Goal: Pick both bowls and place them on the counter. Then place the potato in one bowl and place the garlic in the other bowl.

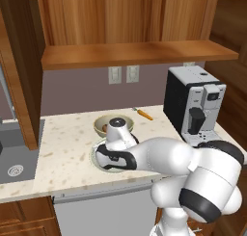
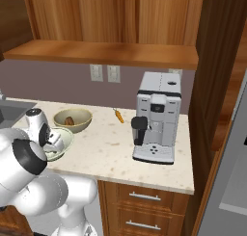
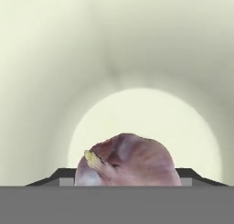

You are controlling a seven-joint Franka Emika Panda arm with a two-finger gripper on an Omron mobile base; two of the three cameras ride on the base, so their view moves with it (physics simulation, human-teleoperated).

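The pale cream bowl [image 1: 96,152] [image 2: 66,137] stands on the speckled counter [image 1: 62,143] [image 2: 116,143], and my hand reaches down into it from above. In the hand view my gripper [image 3: 127,178] is shut on the pinkish garlic [image 3: 128,157], which fills the gap between the two finger tips just above the bowl's pale inside [image 3: 137,58]. Right behind it sits the tan-olive bowl [image 1: 126,122] [image 2: 86,115] with the brown potato [image 1: 104,128] [image 2: 70,120] lying in it.
A thin orange carrot [image 1: 144,114] [image 2: 118,115] lies behind the bowls. A coffee machine [image 1: 193,105] [image 2: 157,114] stands at the right of the counter, a sink [image 1: 17,158] at the left. A wooden shelf [image 1: 135,52] hangs above.
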